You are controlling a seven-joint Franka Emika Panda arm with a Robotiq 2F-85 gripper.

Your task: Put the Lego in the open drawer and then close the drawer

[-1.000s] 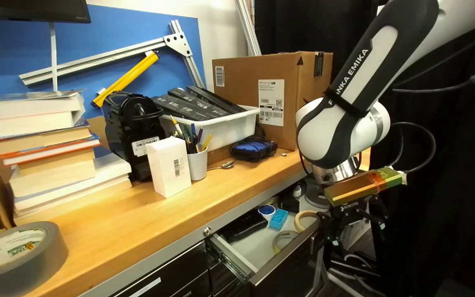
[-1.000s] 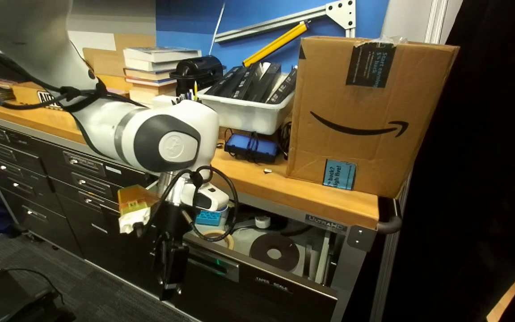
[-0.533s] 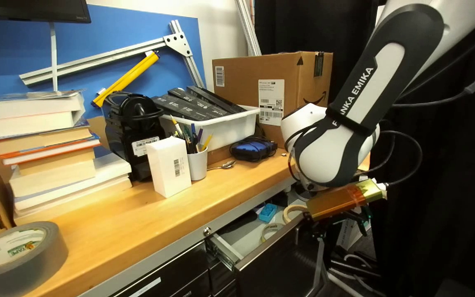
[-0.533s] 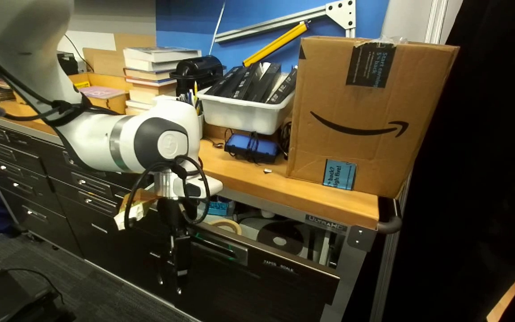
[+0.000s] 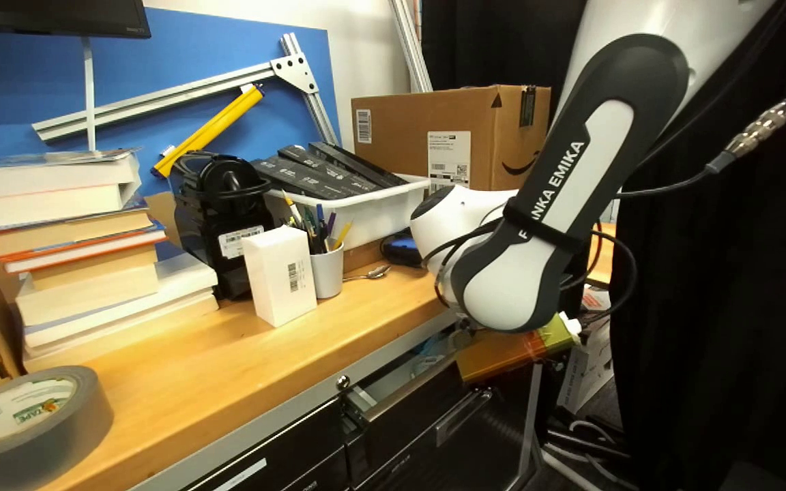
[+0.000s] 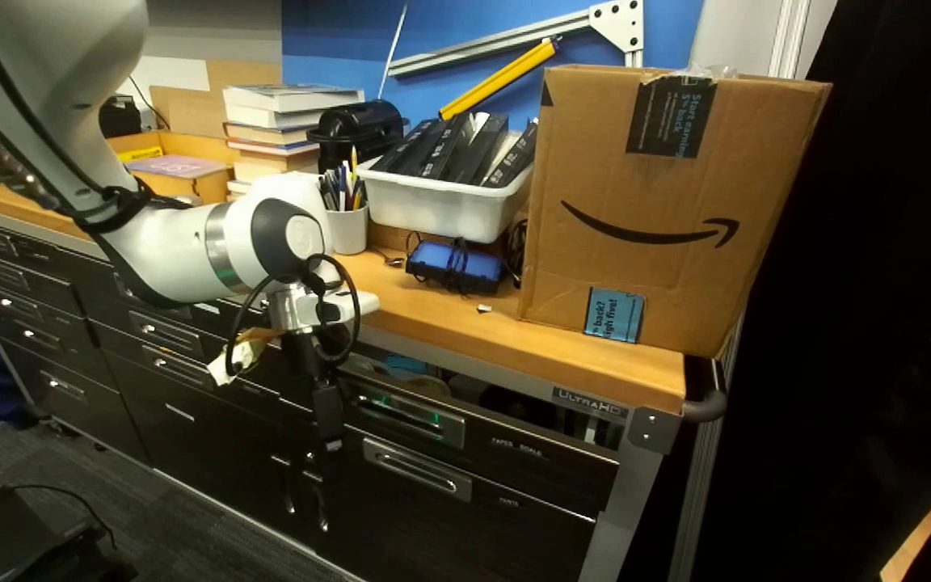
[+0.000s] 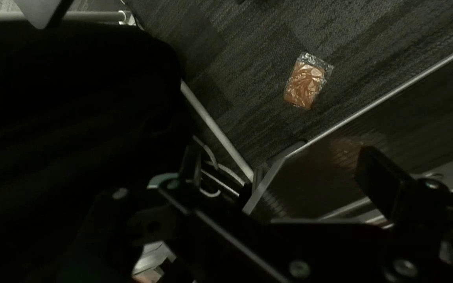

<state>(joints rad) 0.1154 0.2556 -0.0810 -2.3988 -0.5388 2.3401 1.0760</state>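
The drawer (image 5: 410, 419) is partly open in both exterior views; its dark front with the handle strip (image 6: 409, 420) stands out a little from the bench. The bright cyan-blue Lego (image 6: 407, 365) lies inside the drawer, mostly hidden behind the drawer front. My gripper (image 6: 330, 424) points down at the drawer front, near the end of the handle strip; I cannot tell whether it touches. In the wrist view my gripper (image 7: 285, 173) has its fingers wide apart with nothing between them. In the other exterior picture, the arm and the amber wrist box (image 5: 502, 354) largely hide the fingers.
The wooden worktop (image 5: 229, 368) overhangs the drawer. On it stand a white box (image 5: 279, 276), a pen cup (image 5: 327, 271), a cardboard box (image 6: 659, 218) and a blue device (image 6: 456, 267). A lower drawer handle (image 6: 417, 469) sits below. An orange packet (image 7: 305, 82) lies on the floor.
The drawer has slid inward, leaving a much narrower opening, and the Lego has moved in with it. My arm and gripper have moved toward the bench along with the drawer front.
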